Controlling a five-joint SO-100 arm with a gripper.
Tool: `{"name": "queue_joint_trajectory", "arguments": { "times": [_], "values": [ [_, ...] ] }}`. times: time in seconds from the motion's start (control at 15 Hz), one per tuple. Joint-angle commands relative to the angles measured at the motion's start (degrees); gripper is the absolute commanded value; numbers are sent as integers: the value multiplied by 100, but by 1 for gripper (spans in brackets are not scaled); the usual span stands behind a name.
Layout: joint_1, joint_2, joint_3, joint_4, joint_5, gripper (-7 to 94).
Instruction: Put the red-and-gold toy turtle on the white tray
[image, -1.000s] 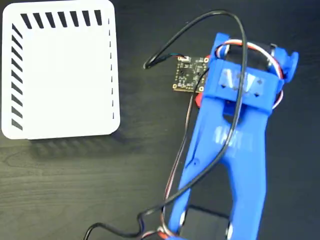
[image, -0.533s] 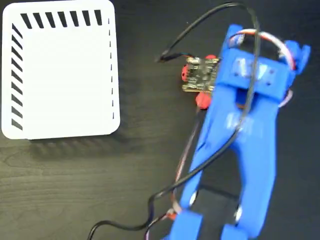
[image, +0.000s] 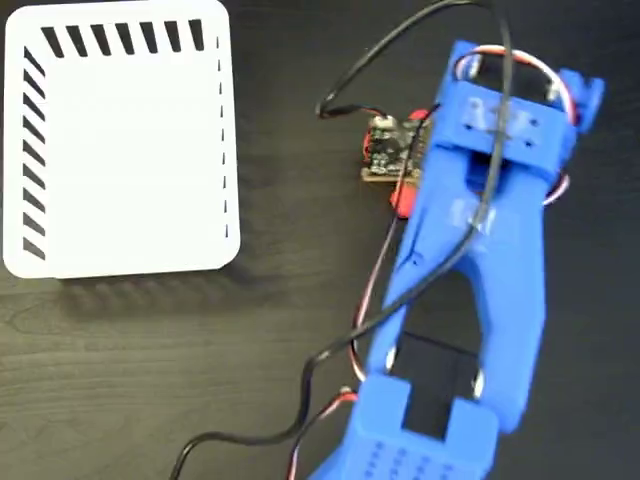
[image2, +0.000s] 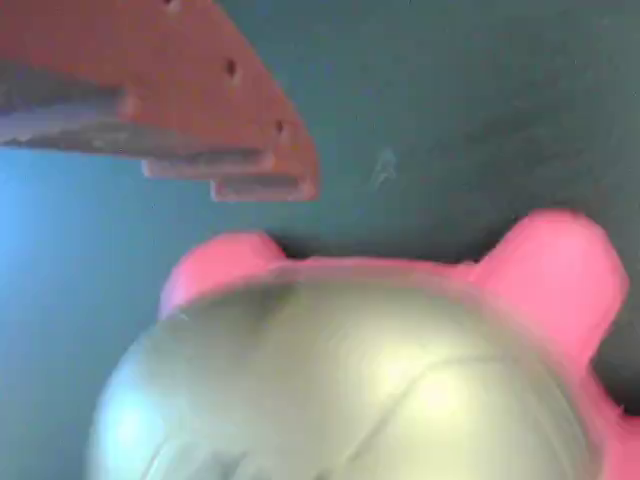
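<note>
Near the desk's upper middle, right of centre, the red-and-gold toy turtle (image: 403, 198) shows only as a red sliver under the blue arm (image: 478, 260). In the wrist view its shiny shell (image2: 350, 385) fills the lower frame, one finger (image2: 200, 110) just above it. Whether the gripper (image2: 300, 300) grips or is spread cannot be told. The white tray (image: 120, 140) lies at the desk's upper left corner, well apart.
</note>
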Motion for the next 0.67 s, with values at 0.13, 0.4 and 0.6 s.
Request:
{"name": "queue_joint_trajectory", "arguments": {
  "times": [0.13, 0.4, 0.6],
  "values": [
    [-53, -35, -246, -334, 62, 68],
    [-44, -220, -167, -589, 70, 68],
    [-53, -396, -167, -633, 105, 68]
  ]
}}
